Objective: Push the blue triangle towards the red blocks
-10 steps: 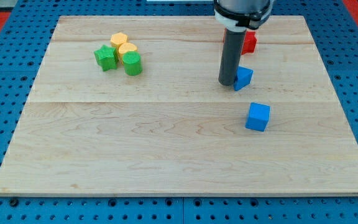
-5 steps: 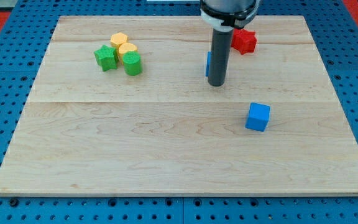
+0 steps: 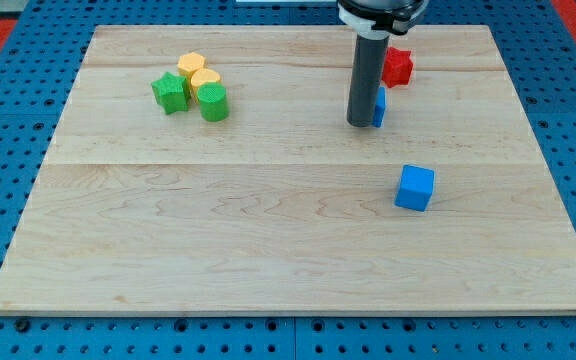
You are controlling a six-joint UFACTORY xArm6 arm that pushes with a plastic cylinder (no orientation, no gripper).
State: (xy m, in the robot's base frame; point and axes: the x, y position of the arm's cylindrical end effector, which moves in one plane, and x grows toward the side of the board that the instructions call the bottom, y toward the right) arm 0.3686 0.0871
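Note:
My tip (image 3: pixel 361 124) rests on the board right of centre, near the view's top. The blue triangle (image 3: pixel 379 105) is mostly hidden behind the rod; only a thin blue edge shows at the rod's right side, touching it. The red blocks (image 3: pixel 398 66) sit just above and to the right of it, partly hidden by the rod, a small gap away from the blue triangle. A blue cube (image 3: pixel 415 188) lies below and to the right of my tip, apart from it.
A cluster of two green blocks (image 3: pixel 171 92) (image 3: pixel 214 103) and two yellow blocks (image 3: pixel 199 72) sits at the upper left of the wooden board (image 3: pixel 268 230). Blue pegboard surrounds the board.
The rod swung left and then back right. The blue triangle moved up the view, from beside the rod's lower right to just below the red blocks.

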